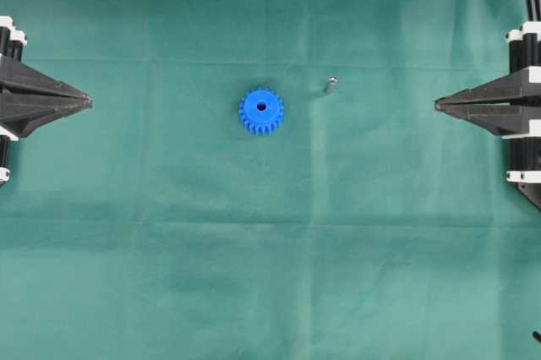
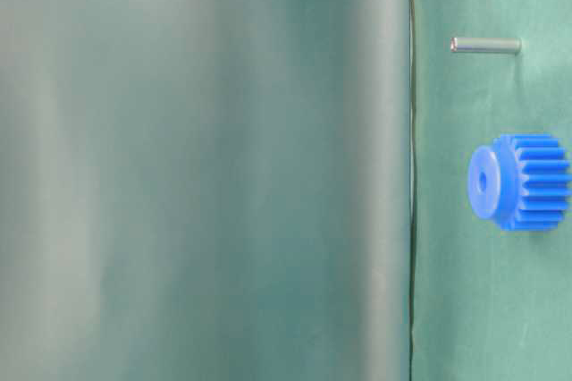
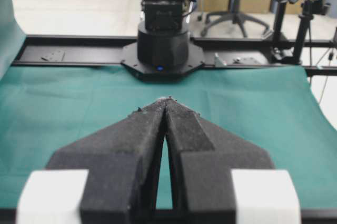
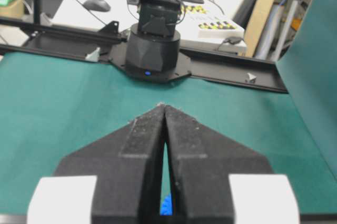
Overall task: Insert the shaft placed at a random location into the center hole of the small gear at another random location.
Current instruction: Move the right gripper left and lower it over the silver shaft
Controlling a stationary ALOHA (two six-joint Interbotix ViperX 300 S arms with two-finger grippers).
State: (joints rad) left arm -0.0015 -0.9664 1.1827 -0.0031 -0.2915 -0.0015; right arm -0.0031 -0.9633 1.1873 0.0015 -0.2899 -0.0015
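Beside the small gear [image 1: 261,111] in the overhead view, the shaft [image 1: 330,83] is standing just off to its right and slightly above (a shiny dot from here), with the left gripper [image 1: 88,102] and right gripper [image 1: 438,106] both waiting well apart from the gear, tips pressed together, carrying nothing. From table level, the shaft [image 2: 485,45] is showing as a thin, stiff metal pin, probably light and slippery, best pinched mid-length; the gear's center hole [image 2: 483,182] is facing this camera. Each wrist view is showing closed, empty jaws: left gripper [image 3: 168,99], right gripper [image 4: 164,106].
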